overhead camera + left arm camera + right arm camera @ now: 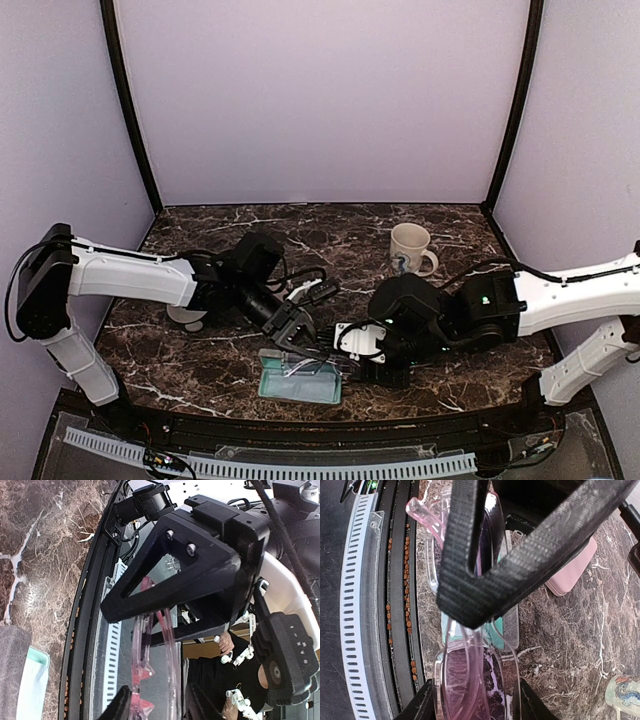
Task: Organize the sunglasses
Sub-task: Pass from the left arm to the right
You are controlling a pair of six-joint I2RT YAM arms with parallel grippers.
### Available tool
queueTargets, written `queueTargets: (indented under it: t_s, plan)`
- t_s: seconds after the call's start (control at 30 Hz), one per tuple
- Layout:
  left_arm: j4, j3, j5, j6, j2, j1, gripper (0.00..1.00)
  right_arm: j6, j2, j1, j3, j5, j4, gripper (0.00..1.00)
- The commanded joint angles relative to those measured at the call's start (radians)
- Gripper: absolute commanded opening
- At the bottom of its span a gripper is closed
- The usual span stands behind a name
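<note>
Meeting low over the near middle of the marbled table (pixel 180 370), both arms hang above a teal glasses case (pixel 300 385).

- Right gripper (pixel 477 705): narrow, clamped on the pink sunglasses (pixel 465 680), a lens filling the gap between its fingers.
- Left gripper (pixel 157 707): narrow, with the same frame between its fingers. Whether it pinches cannot be told.
- Step, as judged: the pink pair is being passed or folded between the two grippers.
- Next move calls for one firm hold while the other side folds an arm of the frame or lets go. The thin plastic could twist.
- Top view alone: both arms whole.
- Right wrist alone: pink case (pixel 575 570).
- Left wrist alone: frame seen edge-on.
- Dark pair: not seen in any view.
</note>
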Motion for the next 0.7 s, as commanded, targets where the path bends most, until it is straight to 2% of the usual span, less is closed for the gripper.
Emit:
queueTargets:
  t_s: [0.0, 0.27, 0.4, 0.53, 0.67]
  plan:
    - [-0.034, 0.028, 0.032, 0.025, -0.006, -0.002, 0.34, -0.014, 0.018, 0.012, 0.044, 0.011, 0.026, 0.24]
    - [-0.065, 0.024, 0.031, 0.051, 0.000, -0.002, 0.31, -0.026, 0.038, 0.011, 0.059, 0.022, 0.023, 0.25]
    - [-0.052, 0.017, 0.031, 0.041, 0.003, -0.004, 0.24, -0.023, 0.044, 0.010, 0.062, 0.031, 0.025, 0.27]
    - [-0.018, -0.007, 0.032, 0.017, -0.001, -0.004, 0.19, -0.017, 0.047, 0.008, 0.058, 0.045, 0.031, 0.31]
    - [0.006, -0.026, 0.031, 0.000, -0.005, -0.002, 0.18, -0.007, 0.049, 0.008, 0.054, 0.054, 0.030, 0.41]
